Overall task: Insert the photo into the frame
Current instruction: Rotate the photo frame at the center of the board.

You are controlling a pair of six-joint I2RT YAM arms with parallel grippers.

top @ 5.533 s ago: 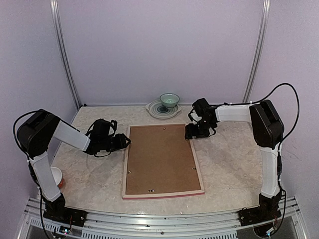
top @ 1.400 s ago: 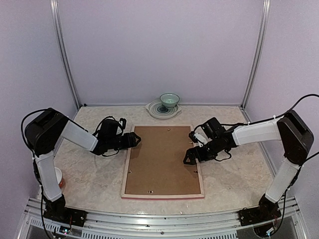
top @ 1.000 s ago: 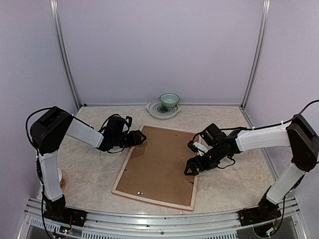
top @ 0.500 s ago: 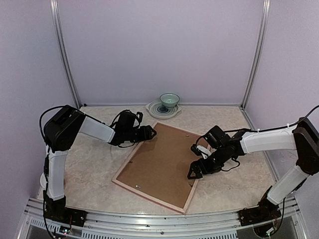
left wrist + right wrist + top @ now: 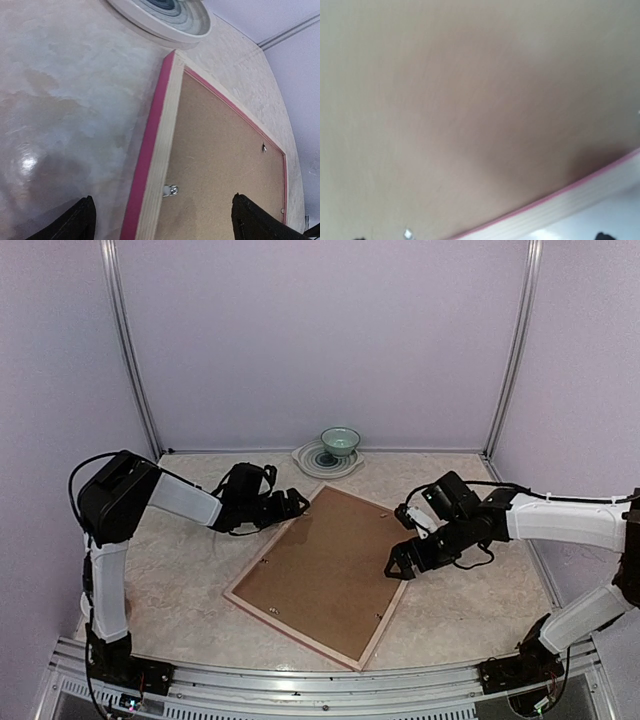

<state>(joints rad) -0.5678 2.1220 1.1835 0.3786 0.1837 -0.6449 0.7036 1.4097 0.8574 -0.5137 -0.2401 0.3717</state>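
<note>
The frame [image 5: 274, 541] lies back up on the table, turned at an angle, with pale wood rails and a pink edge. A brown backing board [image 5: 325, 565] fills it. The photo is hidden. My left gripper [image 5: 295, 505] is open at the frame's far left rail. In the left wrist view the rail [image 5: 160, 150] and a small metal clip [image 5: 170, 190] lie between the spread fingers of that gripper [image 5: 161, 212], untouched. My right gripper [image 5: 400, 562] is open low over the right rail. The right wrist view shows the backing [image 5: 470, 100] and rail [image 5: 580, 200] up close.
A patterned plate [image 5: 312, 462] holding a green bowl [image 5: 340, 441] stands at the back centre, just beyond the frame's far corner. Walls close in the table on three sides, and a metal rail runs along the front edge.
The frame has swung further round, its far end going right and its near end left. The left gripper went with the far corner and its jaws spread wider. The right gripper moved well toward the front and rose a little.
</note>
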